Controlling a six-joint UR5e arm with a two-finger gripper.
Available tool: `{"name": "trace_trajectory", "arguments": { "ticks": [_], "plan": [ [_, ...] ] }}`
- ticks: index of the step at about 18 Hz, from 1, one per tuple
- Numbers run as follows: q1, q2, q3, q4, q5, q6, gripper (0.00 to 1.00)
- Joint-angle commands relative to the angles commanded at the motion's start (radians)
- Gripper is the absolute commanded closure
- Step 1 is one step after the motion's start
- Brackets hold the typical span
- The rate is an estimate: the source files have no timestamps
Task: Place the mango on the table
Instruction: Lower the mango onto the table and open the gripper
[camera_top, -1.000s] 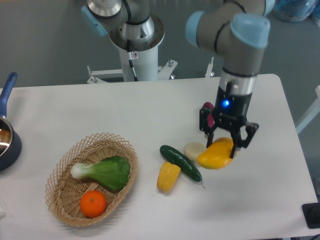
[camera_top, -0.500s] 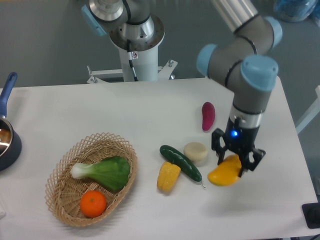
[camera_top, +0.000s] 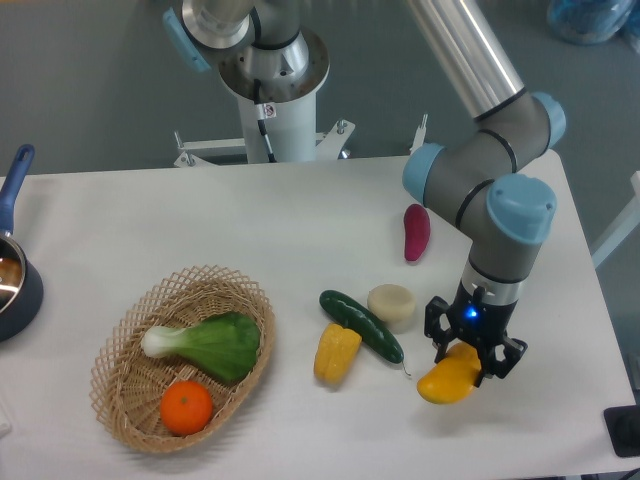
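The tool (camera_top: 468, 363) pinches the mango (camera_top: 447, 380) low over the white counter (camera_top: 300, 220), right of the cucumber (camera_top: 361, 325)

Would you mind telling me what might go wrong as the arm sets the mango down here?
The mango sticks out past the gripper at an angle, gripped near one end, so it may roll once released. It sits near the table's front right edge and might roll toward it. The cucumber lies close by on the left; a stray roll could nudge it.
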Motion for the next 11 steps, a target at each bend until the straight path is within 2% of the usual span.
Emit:
{"name": "trace_trajectory", "arguments": {
  "ticks": [6,7,8,9,11],
  "plan": [
    [0.0,0.002,-0.015,0.002,0.0,0.009,0.42],
    [0.0,0.002,-0.014,0.002,0.0,0.009,0.31],
    [0.0,0.0,-0.008,0.002,0.0,0.015,0.13],
    [0.0,0.0,-0.005,0.002,0.002,0.035,0.02],
    [0.0,0.003,-0.006,0.002,0.002,0.052,0.0]
  ]
}}
